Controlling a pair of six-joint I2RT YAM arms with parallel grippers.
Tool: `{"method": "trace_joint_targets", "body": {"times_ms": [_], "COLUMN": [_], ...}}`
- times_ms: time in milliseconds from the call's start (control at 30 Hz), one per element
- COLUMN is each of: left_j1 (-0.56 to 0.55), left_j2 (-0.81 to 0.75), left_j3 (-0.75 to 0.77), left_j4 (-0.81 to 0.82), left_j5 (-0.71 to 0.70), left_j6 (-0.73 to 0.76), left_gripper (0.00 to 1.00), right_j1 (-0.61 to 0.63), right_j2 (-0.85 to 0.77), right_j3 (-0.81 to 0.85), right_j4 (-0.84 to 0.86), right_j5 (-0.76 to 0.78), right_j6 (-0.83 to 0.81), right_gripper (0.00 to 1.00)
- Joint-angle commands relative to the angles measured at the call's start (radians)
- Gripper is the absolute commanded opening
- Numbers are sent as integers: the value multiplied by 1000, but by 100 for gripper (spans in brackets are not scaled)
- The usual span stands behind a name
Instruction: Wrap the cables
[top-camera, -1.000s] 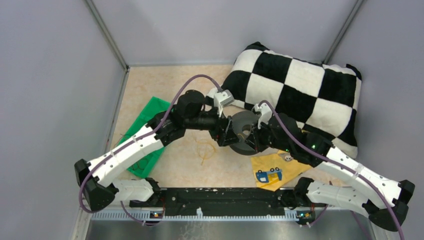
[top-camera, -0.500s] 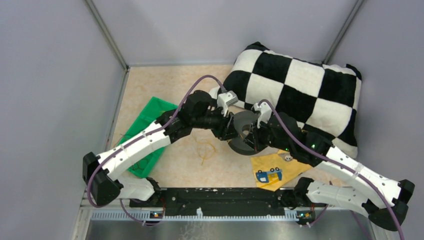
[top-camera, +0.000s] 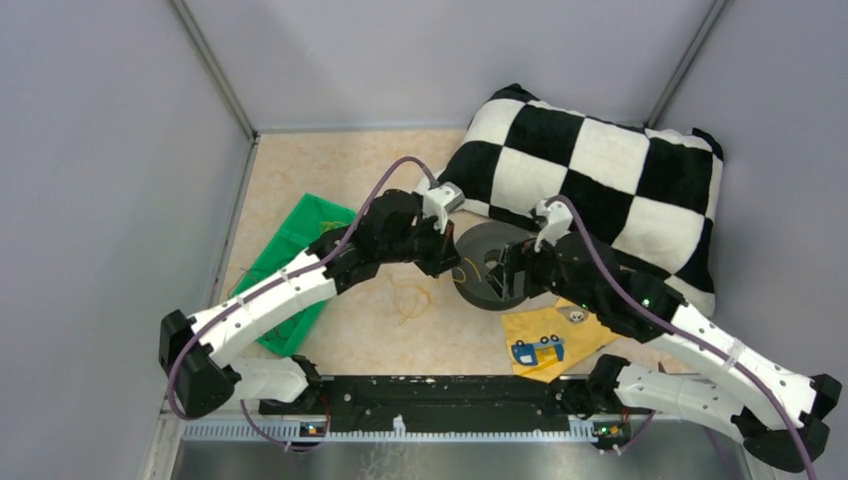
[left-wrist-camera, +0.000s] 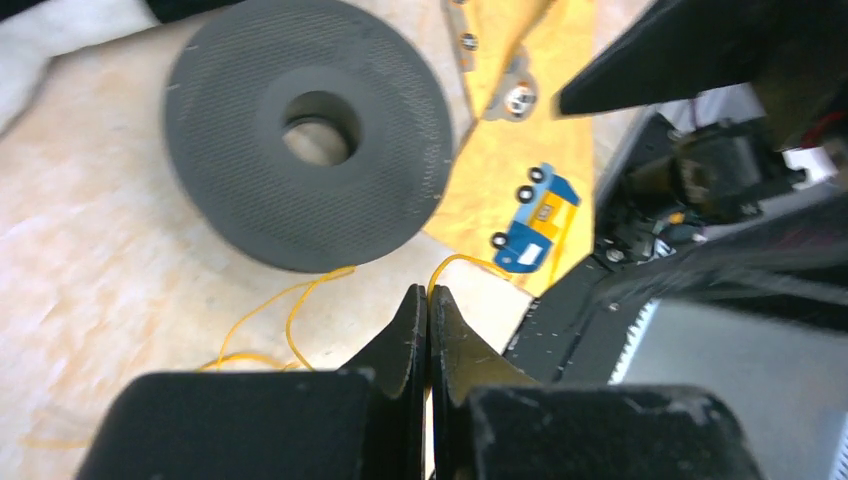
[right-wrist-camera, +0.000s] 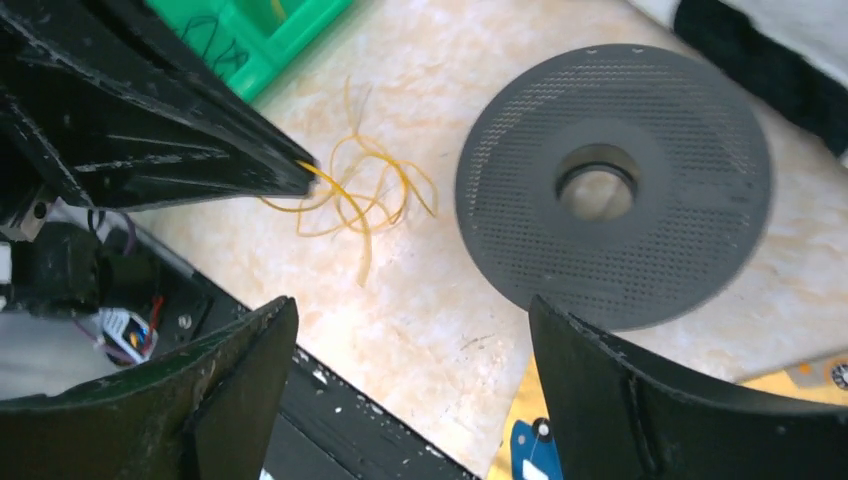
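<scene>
Cables (right-wrist-camera: 345, 205): loose tangle on counter (top-camera: 300, 170), just left of spool; no true long axis, one straight tail pts to near edge.
L gripper (left-wrist-camera: 428, 295): jaws just closed, now pinching one strand.
Spool (right-wrist-camera: 680, 200): let go; lies flat, hole up.
R gripper (right-wrist-camera: 410, 320): jaws just spread, hold nothing.
Meaning: wire end secured; winding prob. next.

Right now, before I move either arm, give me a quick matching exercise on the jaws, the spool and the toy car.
1 left jaws
2 right jaws
3 black spool
4 blue toy car

A lying flat on the table
B open, empty
C on the yellow sheet
D shut on the yellow wire

Pairs: 1-D, 2-B, 3-A, 4-C
</scene>
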Motion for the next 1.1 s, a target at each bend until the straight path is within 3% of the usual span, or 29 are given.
{"method": "trace_joint_targets", "body": {"times_ms": [0,167,367,600,867,1067], "left_j1": [-1,-1,-2,-4,-4,-4], "left_j2": [-153,-323,-349,-358,-364,-361], "left_j3": [-76,-296,-444,-560,-546,-530], "left_j4": [109,423,614,806,765,730], "left_j5": [-225,-288,-234,-207,-184,-172], "left_j6": [-56,-144,-139,-95,-86,-85], "left_gripper": [0,0,0,0,0,0], "right_j1": [5,4,5,8,9,9], "right_j2": [-183,-397,-321,-185,-102,-47], "right_j3": [-50,-281,-420,-469,-426,-435], "right_j4": [43,307,617,840,809,866], "right_j5": [252,266,112,35,23,-12], "right_j6": [155,411,698,761,647,633], "right_gripper": [86,82,80,75,68,49]}}
